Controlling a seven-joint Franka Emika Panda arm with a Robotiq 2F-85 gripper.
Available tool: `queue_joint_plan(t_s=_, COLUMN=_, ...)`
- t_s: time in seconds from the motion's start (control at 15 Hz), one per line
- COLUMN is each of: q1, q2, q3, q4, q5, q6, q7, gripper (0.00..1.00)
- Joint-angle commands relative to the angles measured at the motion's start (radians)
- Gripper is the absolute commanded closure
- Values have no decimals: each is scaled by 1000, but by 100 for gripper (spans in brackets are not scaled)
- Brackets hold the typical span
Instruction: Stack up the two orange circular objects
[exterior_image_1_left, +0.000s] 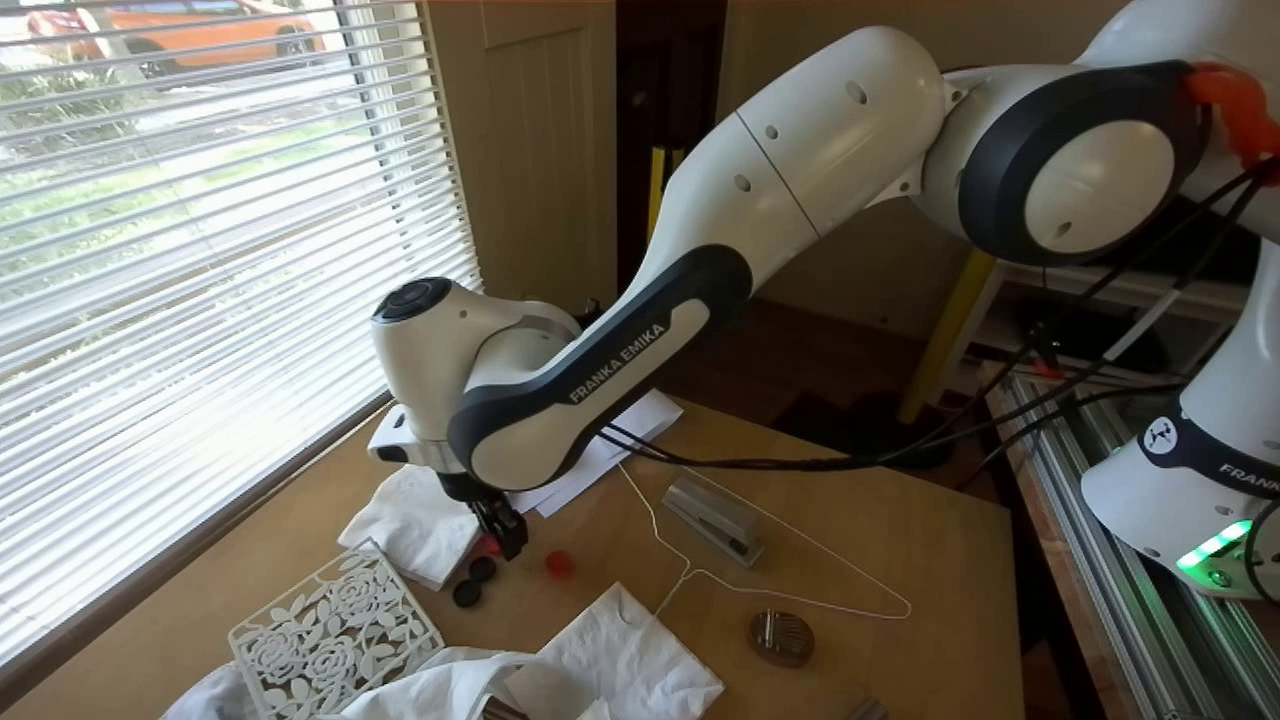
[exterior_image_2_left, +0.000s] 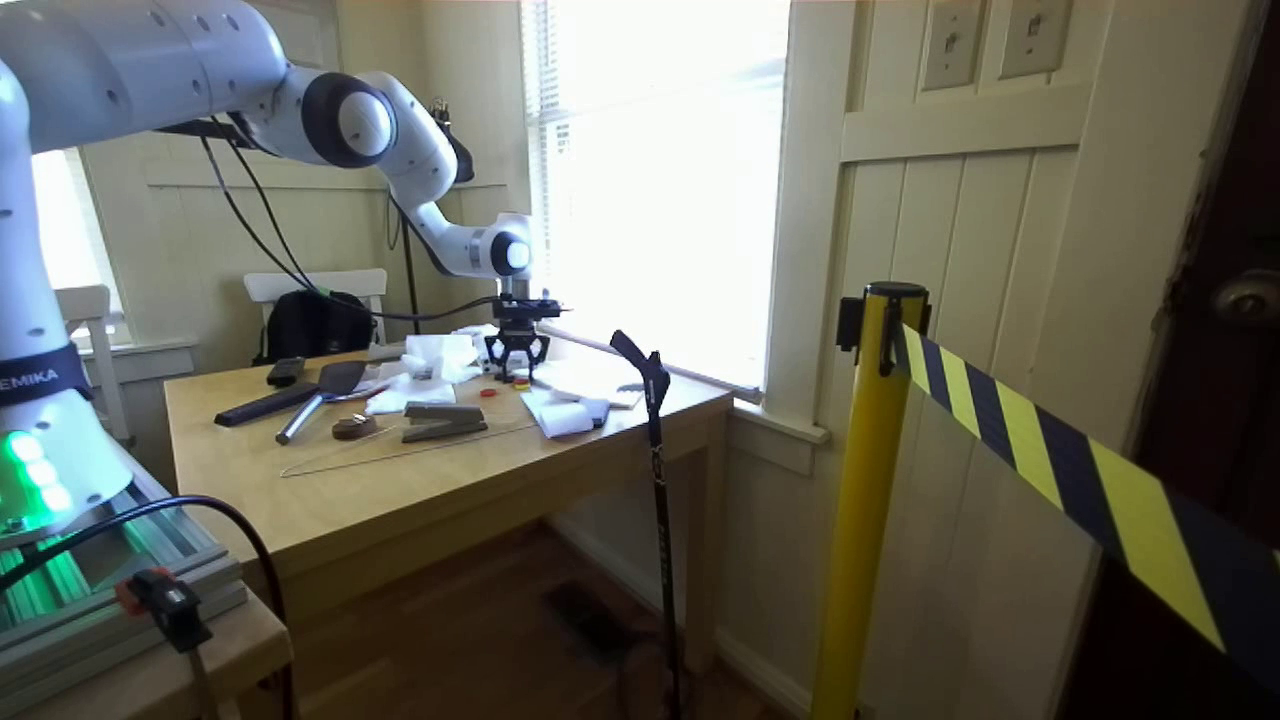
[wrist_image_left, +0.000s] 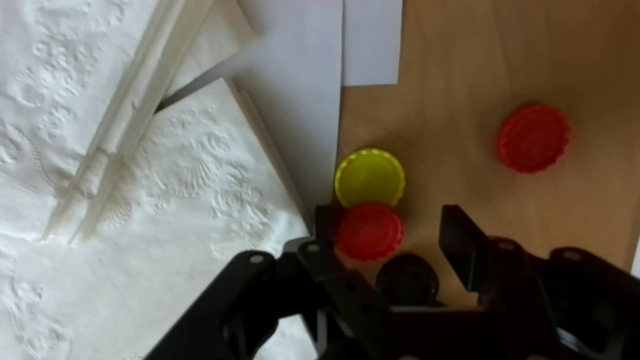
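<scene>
Two small round red-orange caps lie on the wooden table. The nearer cap (wrist_image_left: 369, 231) is between my open fingers in the wrist view, close against the left finger. Its top edge overlaps or touches a yellow cap (wrist_image_left: 370, 176); I cannot tell which. The other red-orange cap (wrist_image_left: 533, 138) lies apart to the upper right, outside the fingers; it also shows in both exterior views (exterior_image_1_left: 559, 564) (exterior_image_2_left: 488, 393). My gripper (wrist_image_left: 387, 227) points down low over the table, open, holding nothing visible. In an exterior view the gripper (exterior_image_1_left: 508, 540) partly hides the nearer cap (exterior_image_1_left: 490, 545).
A black cap (wrist_image_left: 407, 280) lies just below the nearer red-orange cap. White embossed napkins (wrist_image_left: 200, 210) and white paper (wrist_image_left: 295, 75) are at left. A stapler (exterior_image_1_left: 713, 520), a wire hanger (exterior_image_1_left: 800, 601), a round brown piece (exterior_image_1_left: 782, 637) and a white lattice trivet (exterior_image_1_left: 335, 635) surround the area.
</scene>
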Motion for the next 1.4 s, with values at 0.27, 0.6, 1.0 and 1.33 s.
queue_joint_plan(t_s=0.27, q1=19, q2=29, q3=-7, q4=55, q5=-7, q6=-18, q7=1, gripper=45)
queue_joint_plan(t_s=0.6, q1=19, q2=32, q3=-8, q4=55, q5=-8, q6=-18, q7=0, gripper=55)
queue_joint_plan(t_s=1.0, q1=20, q2=4, q3=-6, q4=35, q5=-11, q6=-13, q7=-4, gripper=100)
queue_joint_plan(t_s=1.33, q1=7, q2=-96, q3=9, q4=-70, q5=-1, q6=1, q7=-3, gripper=98)
